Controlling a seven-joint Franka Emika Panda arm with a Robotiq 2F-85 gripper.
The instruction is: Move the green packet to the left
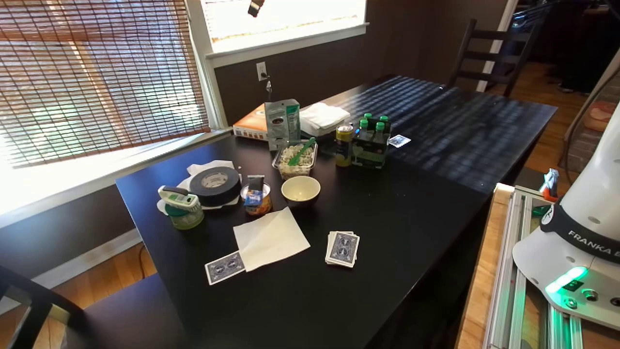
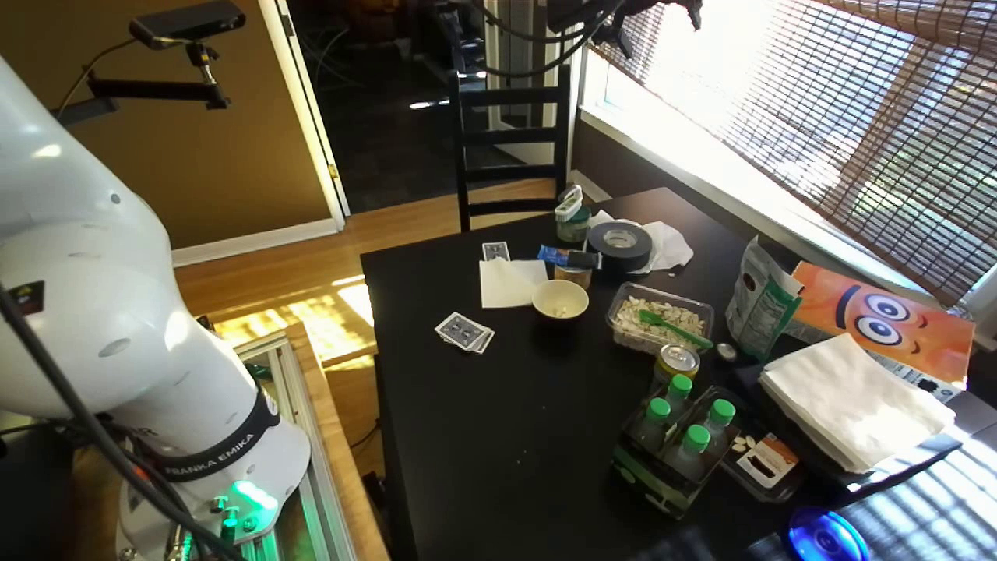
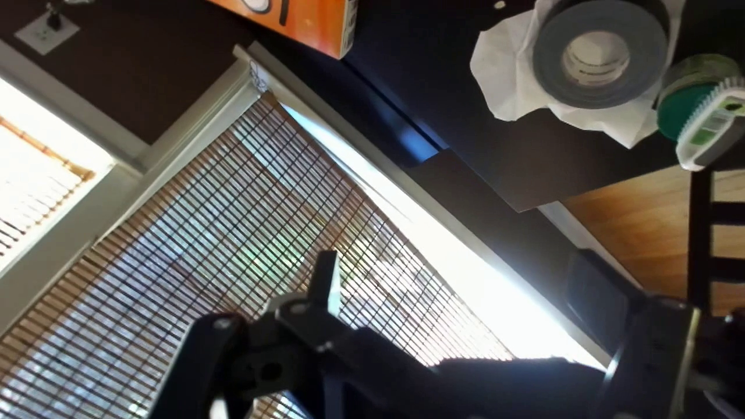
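Observation:
The green packet (image 1: 283, 123) is a tall grey-green pouch with pale printed panels. It stands upright on the dark table behind the clear tub, and it also shows in an exterior view (image 2: 762, 302). It is out of view in the wrist view. My gripper (image 3: 457, 279) is open, with its two fingers wide apart and nothing between them. It is high above the table near the window, well away from the packet. It shows at the top edge of an exterior view (image 2: 660, 33). Only a dark tip shows at the top in an exterior view (image 1: 255, 7).
The clear tub (image 2: 619, 336) stands right beside the packet. An orange box (image 2: 919, 323) and white napkins (image 2: 857, 397) are behind it. A can (image 1: 344, 148), a bottle carrier (image 1: 369, 154), a bowl (image 1: 301, 189), a tape roll (image 1: 215, 185) and cards (image 1: 343, 248) also stand or lie there.

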